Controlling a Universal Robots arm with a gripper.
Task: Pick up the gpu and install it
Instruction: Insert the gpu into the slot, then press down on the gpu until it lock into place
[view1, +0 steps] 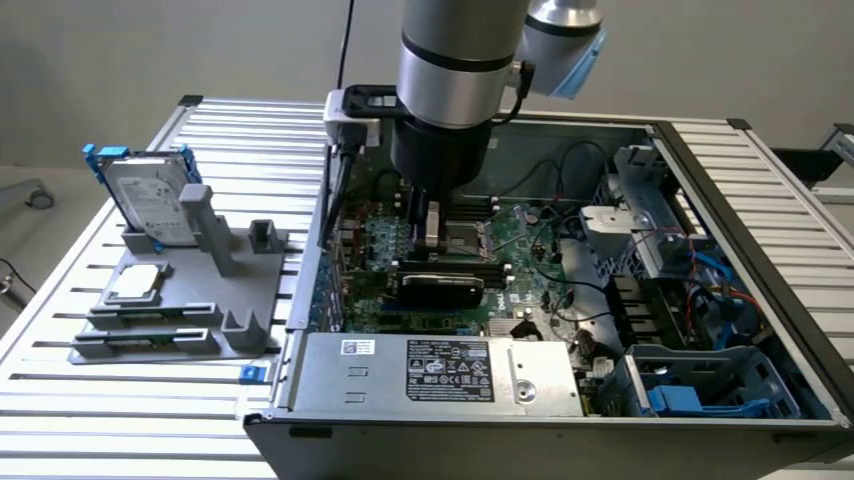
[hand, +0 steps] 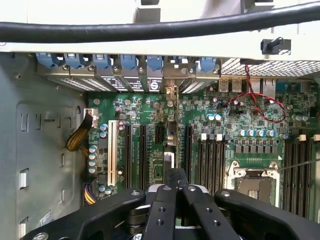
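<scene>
- Exterior view: the gripper (view1: 434, 243) is closed on nothing, near the upper edge of the gpu (view1: 441, 290), which stands upright on the motherboard (view1: 534, 250) inside the open case (view1: 534, 450).
- Seating is judged best done with the card held vertical and pressed straight down.
- The case is borne by a slatted table (view1: 80, 400); room is tight between the cables (view1: 561, 168) and the near power-supply box (view1: 441, 370).

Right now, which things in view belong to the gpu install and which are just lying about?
Job: gpu; gripper, jaws shut on nothing; motherboard; open computer case.
Lying about: hard drive in blue frame; grey parts stand; power-supply box.
</scene>
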